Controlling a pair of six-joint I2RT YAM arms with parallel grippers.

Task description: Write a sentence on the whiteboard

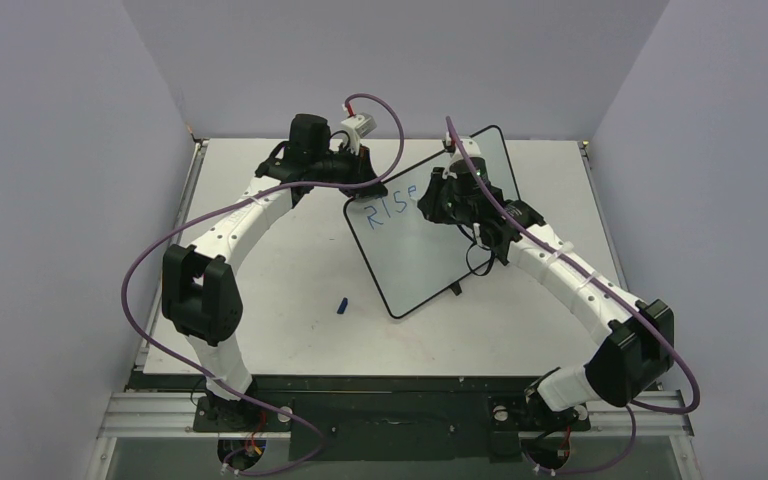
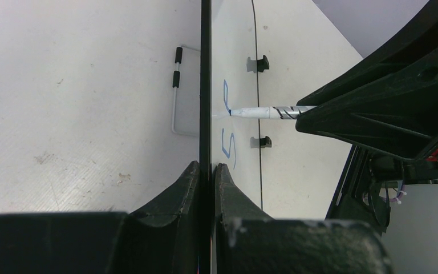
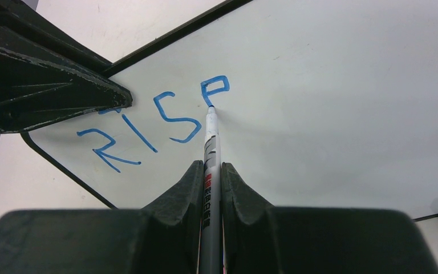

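Observation:
The whiteboard point(image 1: 415, 245) stands tilted at the table's middle, black-framed, and bears blue letters "RISe" point(image 1: 390, 207). My left gripper point(image 1: 353, 172) is shut on the board's upper left edge; in the left wrist view the board point(image 2: 206, 85) runs edge-on between the fingers point(image 2: 191, 182). My right gripper point(image 1: 440, 200) is shut on a white marker point(image 3: 210, 154), whose blue tip touches the board point(image 3: 331, 103) at the foot of the last letter of the sentence point(image 3: 165, 120). The marker also shows in the left wrist view point(image 2: 262, 112).
A small blue marker cap point(image 1: 342, 305) lies on the white table left of the board's lower corner. The board's wire stand point(image 2: 175, 85) and black feet point(image 2: 259, 64) show in the left wrist view. Grey walls enclose the table.

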